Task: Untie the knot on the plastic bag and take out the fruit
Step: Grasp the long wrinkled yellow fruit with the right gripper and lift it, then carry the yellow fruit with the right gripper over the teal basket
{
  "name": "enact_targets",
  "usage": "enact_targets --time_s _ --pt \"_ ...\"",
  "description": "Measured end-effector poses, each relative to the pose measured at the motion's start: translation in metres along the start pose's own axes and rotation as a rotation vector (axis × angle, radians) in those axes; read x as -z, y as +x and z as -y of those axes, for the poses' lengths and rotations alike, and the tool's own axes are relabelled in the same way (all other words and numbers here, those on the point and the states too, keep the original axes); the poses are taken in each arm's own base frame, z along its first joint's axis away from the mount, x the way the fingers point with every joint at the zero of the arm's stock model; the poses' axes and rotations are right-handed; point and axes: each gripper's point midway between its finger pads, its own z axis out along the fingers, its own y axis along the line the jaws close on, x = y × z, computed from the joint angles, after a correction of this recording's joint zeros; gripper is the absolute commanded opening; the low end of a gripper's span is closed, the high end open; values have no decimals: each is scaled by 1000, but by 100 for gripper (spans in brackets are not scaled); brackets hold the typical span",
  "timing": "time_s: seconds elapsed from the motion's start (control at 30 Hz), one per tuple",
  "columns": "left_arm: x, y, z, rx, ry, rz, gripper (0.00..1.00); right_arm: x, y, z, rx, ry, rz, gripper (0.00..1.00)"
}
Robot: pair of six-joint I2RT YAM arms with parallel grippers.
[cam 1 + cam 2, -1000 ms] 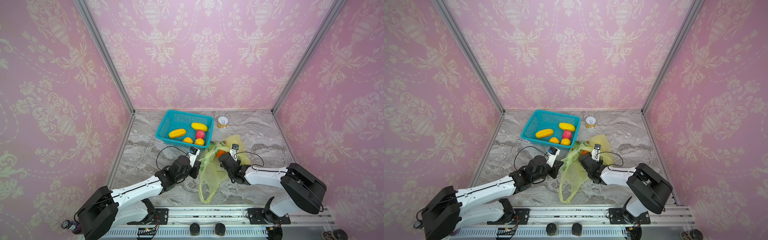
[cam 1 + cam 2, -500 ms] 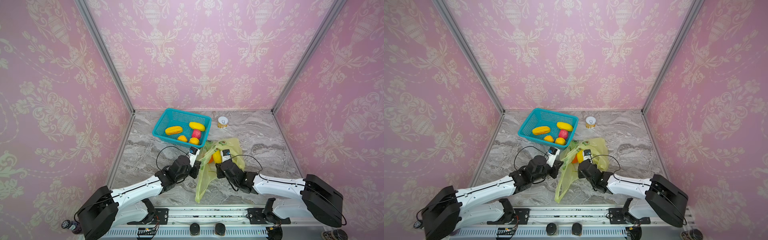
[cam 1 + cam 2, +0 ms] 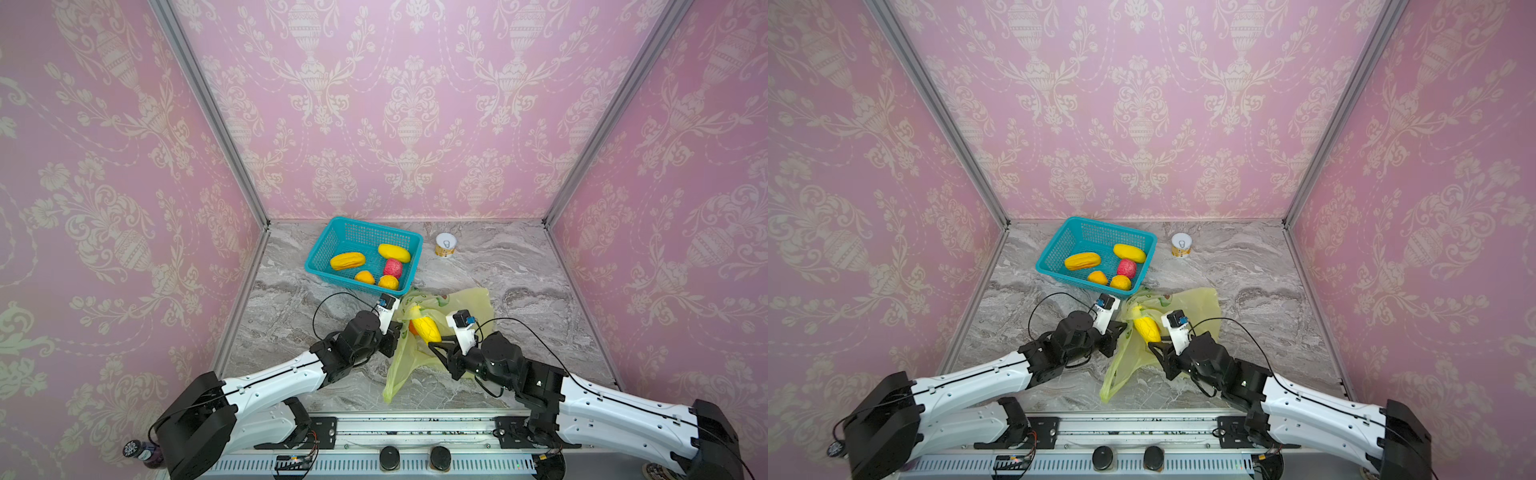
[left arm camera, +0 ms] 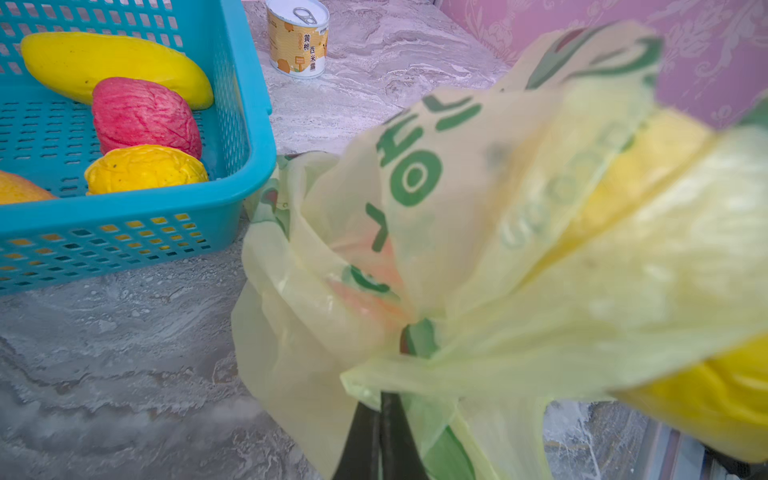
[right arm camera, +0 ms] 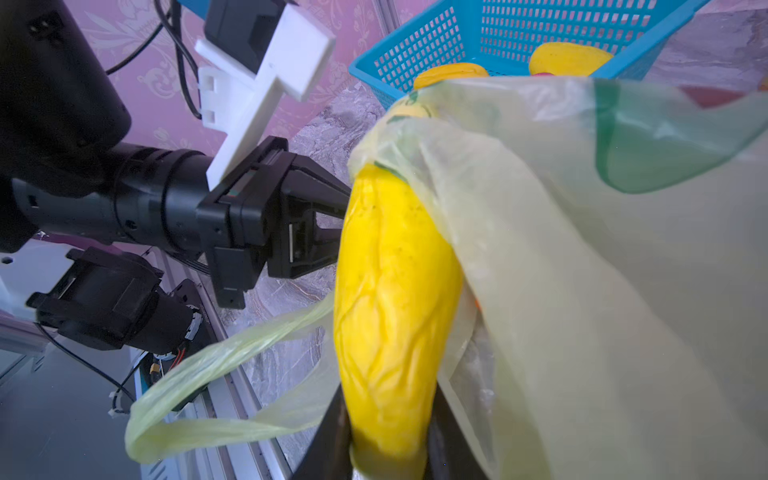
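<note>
Enclosure interior, seen from above in both top views. Three upright walls, the back wall (image 3: pixel 409 104), the left wall (image 3: pixel 83 199) and the right wall (image 3: pixel 685 199), carry pink wallpaper printed with a pale cream damask pattern of urns, garlands and scrolls. Grey metal posts (image 3: pixel 210 112) run along the two rear corners where the walls meet. The floor (image 3: pixel 528 270) is a grey-and-white marble-veined surface with a slight sheen. Lighting is even and diffuse; shadows are soft.

surface: grey marble tabletop (image 3: pixel 540 291); on it — teal basket (image 3: pixel 322 249), can (image 3: pixel 446 244), plastic bag (image 3: pixel 469 301), seemingly partly lifted
</note>
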Motion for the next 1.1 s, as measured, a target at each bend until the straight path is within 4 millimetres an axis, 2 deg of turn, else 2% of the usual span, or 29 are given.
enact_targets --time_s 0.1,0.27,0.57,0.7,0.8,0.87,1.1 --pt "-1 1 0 0 -1 -3 0 13 0 2 -3 -11 28 21" --pt "-1 1 0 0 -1 -4 0 21 -4 0 -7 -28 50 21" --pt "-2 2 -1 0 -3 -8 0 14 4 -13 -7 -102 6 19" --pt "-2 2 -1 0 -3 -8 0 9 7 -30 -4 -181 -43 19" --pt "-2 2 -1 0 -3 -8 0 13 -6 -48 -2 -252 -34 18" --pt "-2 2 -1 0 -3 -8 0 15 -19 -52 1 -258 -11 17" --pt "-2 2 -1 0 -3 -8 0 17 -44 -46 1 -170 30 18"
